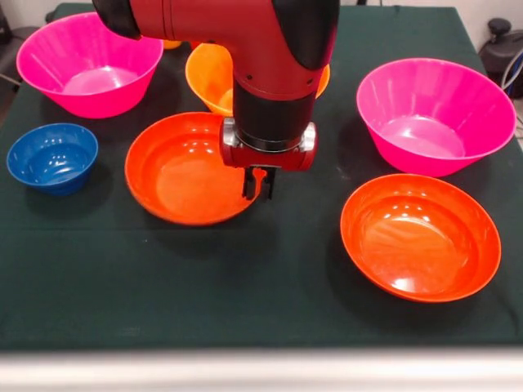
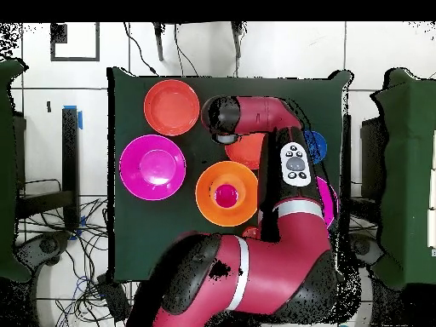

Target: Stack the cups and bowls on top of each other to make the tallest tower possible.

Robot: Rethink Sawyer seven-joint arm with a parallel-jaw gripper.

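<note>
left to right from the front: small blue bowl [image 1: 52, 157] sits alone near the table [image 1: 245, 302] edge, a big pink bowl [image 1: 90, 64] behind it. next, a shallow red-orange bowl [image 1: 192, 167], and my gripper [image 1: 258, 184] hangs over its right rim, tips apart, the rim between them. behind my arm, the large orange bowl [image 1: 211, 77]; overhead, something pink or red sits inside it [image 2: 226, 195]. rightward, a second shallow red-orange bowl [image 1: 420, 237], then another pink bowl [image 1: 435, 116] behind it. no tower visible.
</note>
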